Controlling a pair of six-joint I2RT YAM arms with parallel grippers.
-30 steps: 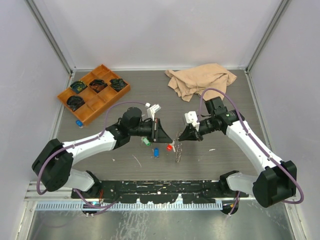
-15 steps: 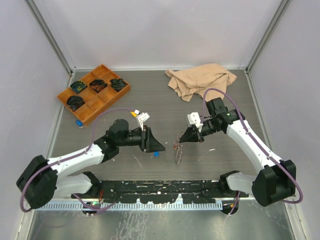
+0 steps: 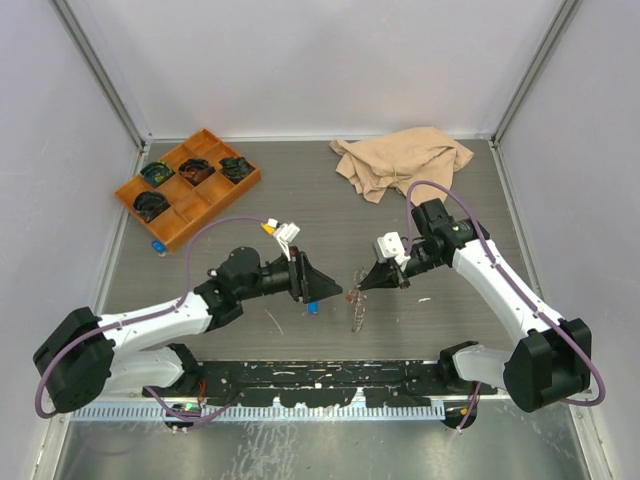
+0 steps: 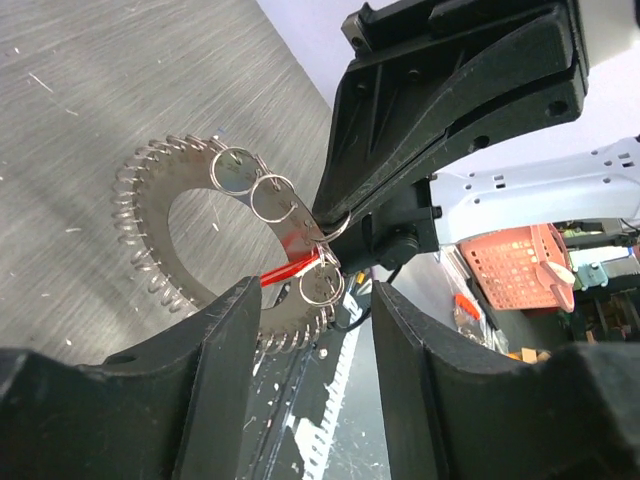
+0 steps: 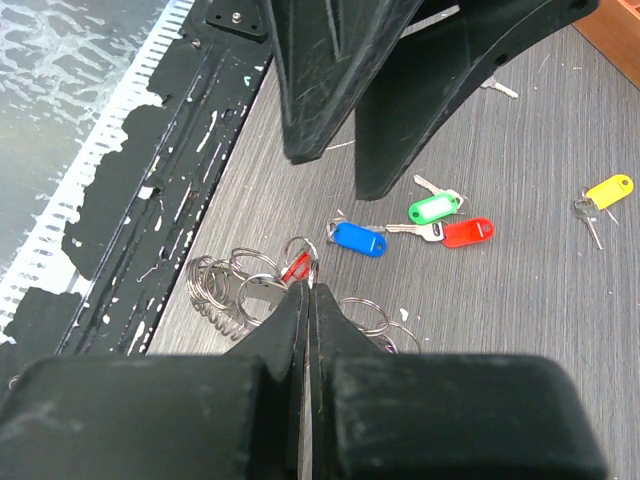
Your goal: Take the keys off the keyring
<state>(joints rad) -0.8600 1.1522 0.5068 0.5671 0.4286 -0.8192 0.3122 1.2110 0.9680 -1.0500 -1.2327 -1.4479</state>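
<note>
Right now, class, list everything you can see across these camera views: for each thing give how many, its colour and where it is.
keyring: one, silvery, spiky rim; pinched by the right gripper.
ringed key: one, red tag; on the keyring at the pinch.
loose keys: at least five, visible tags blue, green, red, yellow; flat on the table, yellow apart.
tray: one, orange; far left.
coiled bundles: four, dark; in tray compartments.
cloth: one, beige, crumpled; far side, right of centre.
small object: one, blue; beside the tray, too small to identify.
left gripper: one, black, open; facing the keyring.
right gripper: one, black; shut on the keyring's rim.
</note>
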